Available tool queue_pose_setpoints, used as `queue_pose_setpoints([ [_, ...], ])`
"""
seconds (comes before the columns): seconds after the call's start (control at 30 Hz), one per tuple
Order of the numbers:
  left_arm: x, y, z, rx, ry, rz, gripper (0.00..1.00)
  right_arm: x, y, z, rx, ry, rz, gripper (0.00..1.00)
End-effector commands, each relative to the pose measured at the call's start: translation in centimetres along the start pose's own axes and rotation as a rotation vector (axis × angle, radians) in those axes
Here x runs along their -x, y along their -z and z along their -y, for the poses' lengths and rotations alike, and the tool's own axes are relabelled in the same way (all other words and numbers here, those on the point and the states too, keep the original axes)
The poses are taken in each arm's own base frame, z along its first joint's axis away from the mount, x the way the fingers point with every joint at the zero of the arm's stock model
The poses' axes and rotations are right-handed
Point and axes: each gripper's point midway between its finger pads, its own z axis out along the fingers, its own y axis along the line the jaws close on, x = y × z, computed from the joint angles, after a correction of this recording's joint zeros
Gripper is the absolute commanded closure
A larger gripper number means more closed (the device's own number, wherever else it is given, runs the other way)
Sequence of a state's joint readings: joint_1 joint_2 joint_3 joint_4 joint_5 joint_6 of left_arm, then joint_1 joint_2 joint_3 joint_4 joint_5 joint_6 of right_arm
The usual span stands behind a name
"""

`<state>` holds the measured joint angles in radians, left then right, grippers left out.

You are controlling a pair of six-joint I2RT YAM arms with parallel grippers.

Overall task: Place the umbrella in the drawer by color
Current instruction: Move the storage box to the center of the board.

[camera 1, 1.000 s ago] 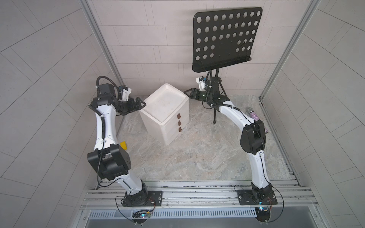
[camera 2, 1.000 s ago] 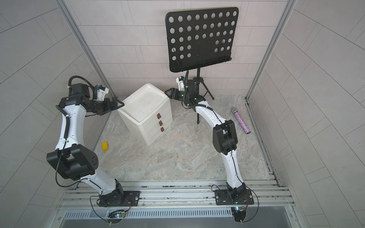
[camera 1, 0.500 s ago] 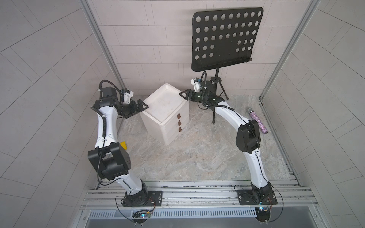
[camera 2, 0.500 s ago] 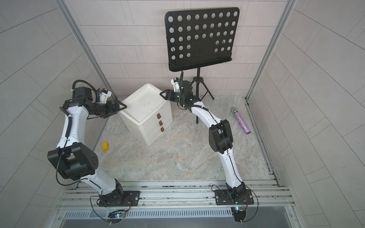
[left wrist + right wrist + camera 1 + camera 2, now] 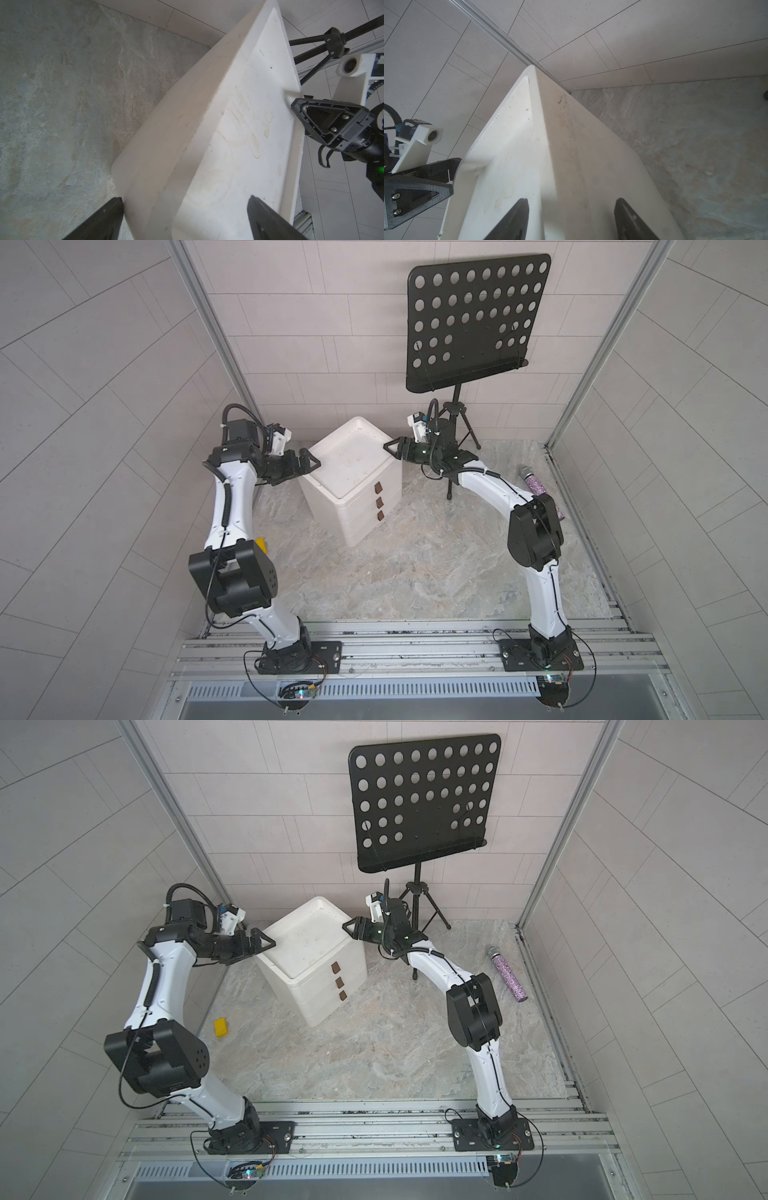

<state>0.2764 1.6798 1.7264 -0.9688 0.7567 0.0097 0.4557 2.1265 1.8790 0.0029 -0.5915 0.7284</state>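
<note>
Looking down in both top views, a white drawer unit point(image 5: 353, 472) is seen standing on the marbled surface point(image 5: 415, 572), with its three drawers shut and their brown handles point(image 5: 379, 502) turned to the front. The left gripper point(image 5: 306, 464) and the right gripper point(image 5: 391, 447) are set at opposite upper edges of it. No umbrella can be made out for certain. A small yellow object point(image 5: 221, 1027) is seen lying near the left arm, and a glittery purple stick point(image 5: 508, 979) by the right wall, well apart from the unit; which one is meant cannot be told. A black music stand point(image 5: 424, 803) is placed behind.

In the left wrist view, the left gripper point(image 5: 185, 199) is spread wide astride a top corner of the unit, and nothing is clamped.

In the right wrist view, the right gripper point(image 5: 571, 200) is held apart across the top rim, one finger above the recessed top and one outside the wall; no firm pinch is evident.

The unit is judged to be about to be steadied or shifted. Both rims should be closed on evenly and together, so that the box is not twisted or tipped, and the handle face should be left clear.
</note>
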Motion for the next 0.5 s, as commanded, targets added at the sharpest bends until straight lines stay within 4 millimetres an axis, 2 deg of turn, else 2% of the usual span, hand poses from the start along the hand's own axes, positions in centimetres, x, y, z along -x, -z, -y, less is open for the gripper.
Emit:
queue_pose_setpoints([
  [0.0, -0.1, -0.8, 1.9, -0.061, 0.005, -0.027, 0.01, -0.7, 1.6, -5.2, 0.101, 0.057, -0.022, 0.32],
  [0.23, -0.5, -2.3, 2.9, -0.062, -0.031, -0.066, 0.01, -2.5, 3.7, -5.9, 0.089, 0.08, -0.039, 0.33],
  [0.47, -1.4, -4.0, 5.1, -0.068, -0.092, -0.111, 0.01, -4.5, 7.0, -6.4, 0.06, 0.12, -0.056, 0.33],
])
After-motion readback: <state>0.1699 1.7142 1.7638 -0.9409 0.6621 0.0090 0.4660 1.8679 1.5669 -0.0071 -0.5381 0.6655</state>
